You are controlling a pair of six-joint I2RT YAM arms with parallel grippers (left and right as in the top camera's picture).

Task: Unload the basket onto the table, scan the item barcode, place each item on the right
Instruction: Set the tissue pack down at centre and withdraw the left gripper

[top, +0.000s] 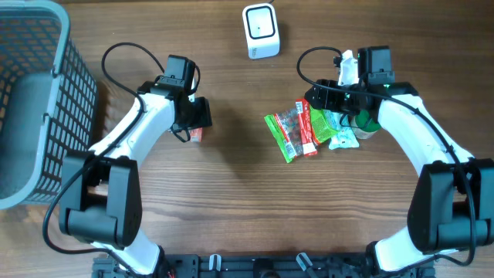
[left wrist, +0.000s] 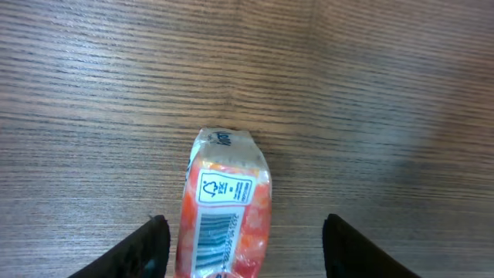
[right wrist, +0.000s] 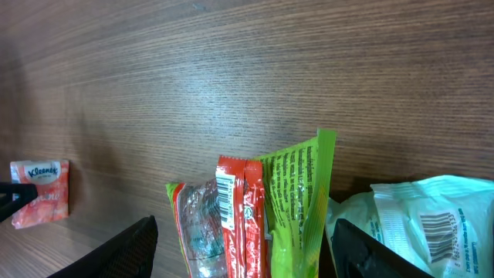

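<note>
Orange tissue pack (left wrist: 225, 208) flat on table (left wrist: 347, 93); white label, barcode (left wrist: 208, 243) face-up. Left gripper (left wrist: 245, 235) fingers wide, straddling pack, apart from it. Right gripper (right wrist: 245, 235) fingers wide over snack packets (right wrist: 255, 216).

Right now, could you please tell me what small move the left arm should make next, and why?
Probably lower the left gripper and close on the tissue pack: it lies on the table between the open jaws, untouched, barcode facing up, while the scanner stands apart near the far edge.
</note>
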